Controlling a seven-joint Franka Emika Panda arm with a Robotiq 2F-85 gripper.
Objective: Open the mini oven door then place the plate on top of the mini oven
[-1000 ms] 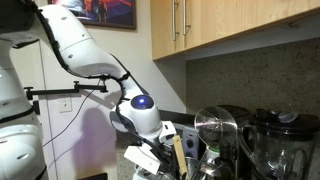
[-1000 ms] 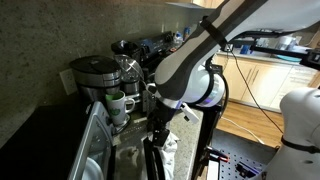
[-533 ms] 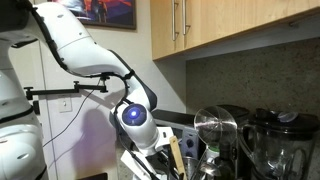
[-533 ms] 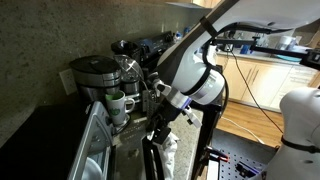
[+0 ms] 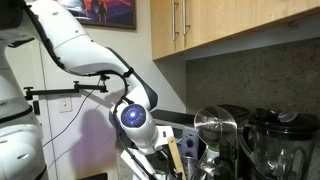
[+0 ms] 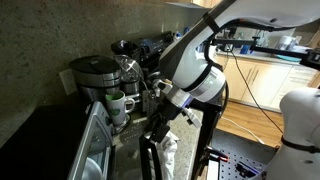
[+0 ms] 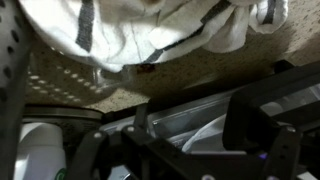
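Note:
The mini oven stands at the lower left of an exterior view, with a dark top and a silvery front frame. My gripper hangs low just in front of it; the arm blocks the door there. In the wrist view the gripper has its dark fingers spread on either side of a silvery-edged glass panel, the oven door. A pale curved shape shows behind the glass; I cannot tell what it is. The plate is not clearly in view. My gripper also shows low in an exterior view.
A striped white towel lies on the speckled counter, and also shows in an exterior view. A white mug and a coffee machine stand behind the oven. Blenders and wooden utensils crowd the counter.
From one second to half a second ago the wrist turned and the gripper shifted slightly beside the oven front. Since then nothing has visibly moved.

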